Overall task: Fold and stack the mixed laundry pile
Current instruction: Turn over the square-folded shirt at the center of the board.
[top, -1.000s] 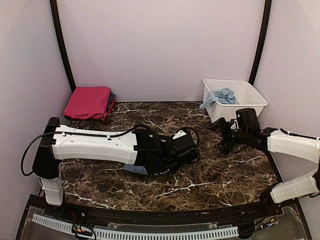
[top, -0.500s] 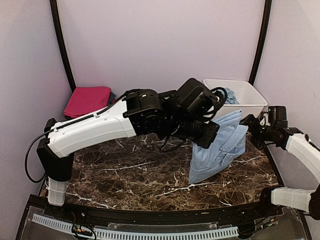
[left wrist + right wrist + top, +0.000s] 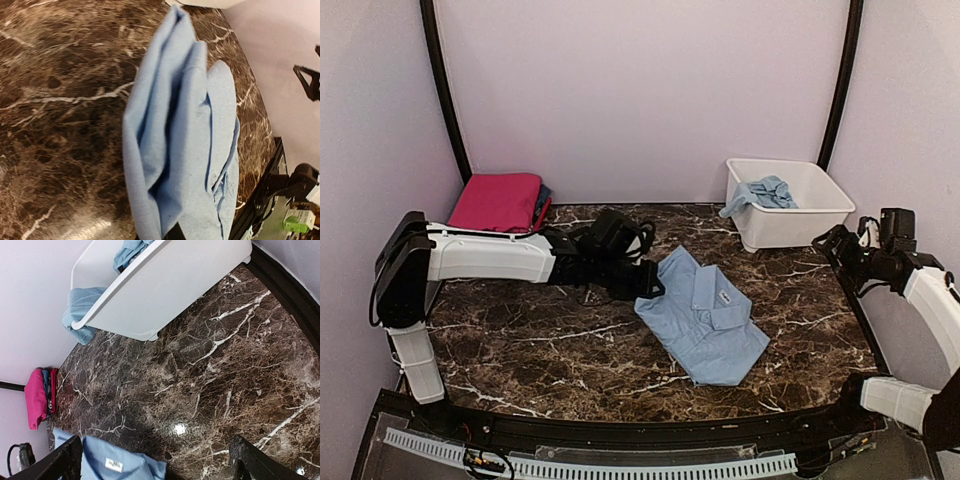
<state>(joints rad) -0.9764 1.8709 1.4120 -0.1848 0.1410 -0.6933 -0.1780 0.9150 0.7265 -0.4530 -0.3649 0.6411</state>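
A folded pale blue collared shirt (image 3: 705, 315) lies flat in the middle of the marble table (image 3: 520, 340). My left gripper (image 3: 645, 284) is at the shirt's back-left corner, a little above the table. In the left wrist view the shirt (image 3: 185, 140) fills the middle and covers the gripper (image 3: 172, 235), which is shut on the shirt's edge. My right gripper (image 3: 835, 245) is open and empty, above the table's right edge in front of the tub. In the right wrist view the gripper (image 3: 157, 465) spans bare marble with the shirt's collar (image 3: 115, 465) at lower left.
A white plastic tub (image 3: 820, 215) stands at the back right with pale blue garments (image 3: 765, 192) hanging over its left rim. A folded magenta-pink stack (image 3: 498, 203) with dark pieces lies at the back left corner. Dark curved posts frame the back wall.
The left arm has brought the shirt down from the air at the right and laid it flat in the middle, still shut on its edge. The right gripper has pulled away to the right.
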